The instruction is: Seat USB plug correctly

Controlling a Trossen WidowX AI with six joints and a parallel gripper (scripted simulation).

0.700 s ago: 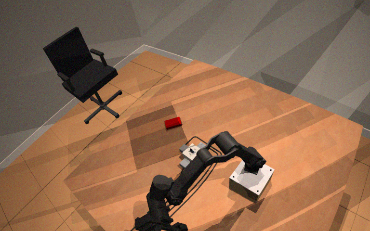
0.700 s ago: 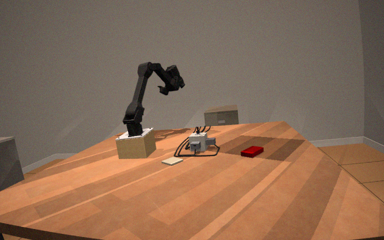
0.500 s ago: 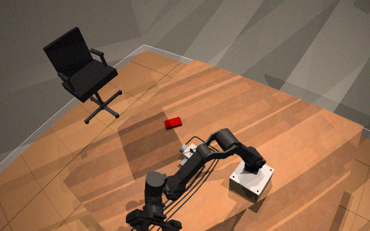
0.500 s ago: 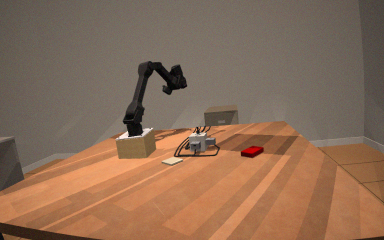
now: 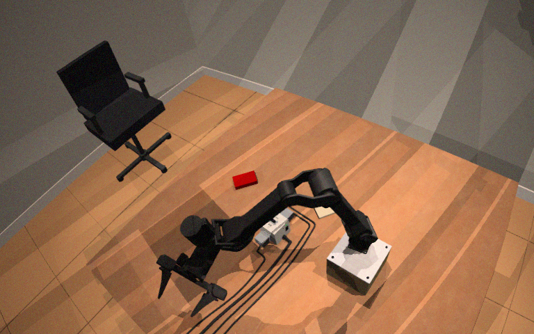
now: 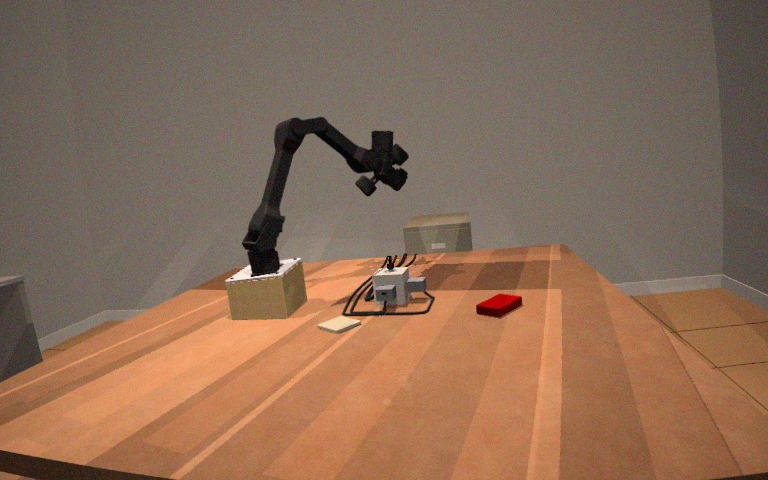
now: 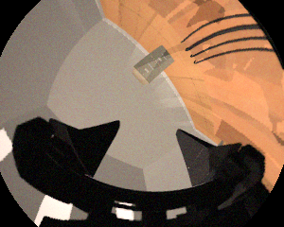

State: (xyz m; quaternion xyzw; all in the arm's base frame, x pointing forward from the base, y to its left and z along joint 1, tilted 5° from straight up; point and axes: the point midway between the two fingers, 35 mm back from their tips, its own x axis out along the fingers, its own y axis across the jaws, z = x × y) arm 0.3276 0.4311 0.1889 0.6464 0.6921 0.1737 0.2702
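High above power cube (image 6: 390,285), wide-spread empty pincer (image 6: 383,181), well apart

In the exterior view the power cube (image 6: 390,284) stands on the table (image 6: 376,404), right of the arm's base block (image 6: 266,292). A flat pad (image 6: 339,324) lies near of them, between both. A block (image 6: 498,304) lies well right of the cube. Cables (image 6: 397,259) run from the cube to the far side. The gripper (image 6: 383,178) hangs high above the cube, holding nothing
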